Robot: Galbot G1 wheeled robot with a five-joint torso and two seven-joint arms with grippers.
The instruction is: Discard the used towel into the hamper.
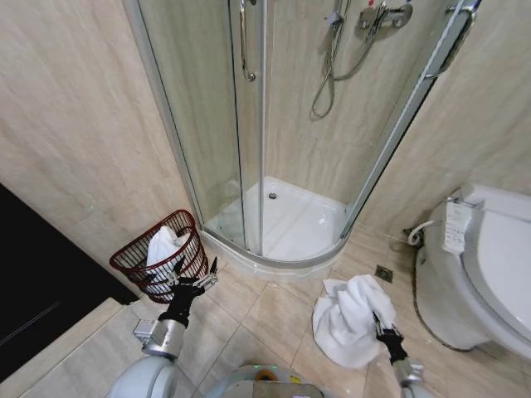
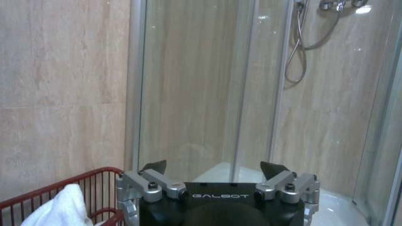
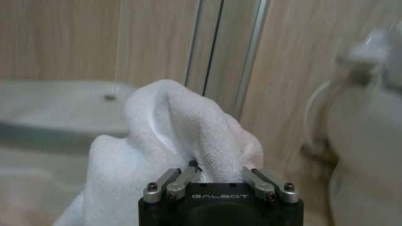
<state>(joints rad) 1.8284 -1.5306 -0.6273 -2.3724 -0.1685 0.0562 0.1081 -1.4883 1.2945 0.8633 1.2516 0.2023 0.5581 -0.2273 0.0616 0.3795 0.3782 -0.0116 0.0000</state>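
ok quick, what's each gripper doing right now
left gripper: open, empty, beside the hamper.
right gripper: shut on the white towel.

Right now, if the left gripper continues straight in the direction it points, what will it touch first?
Probably the glass shower door: the open left gripper faces it, with the hamper off to one side. Depth is unclear.
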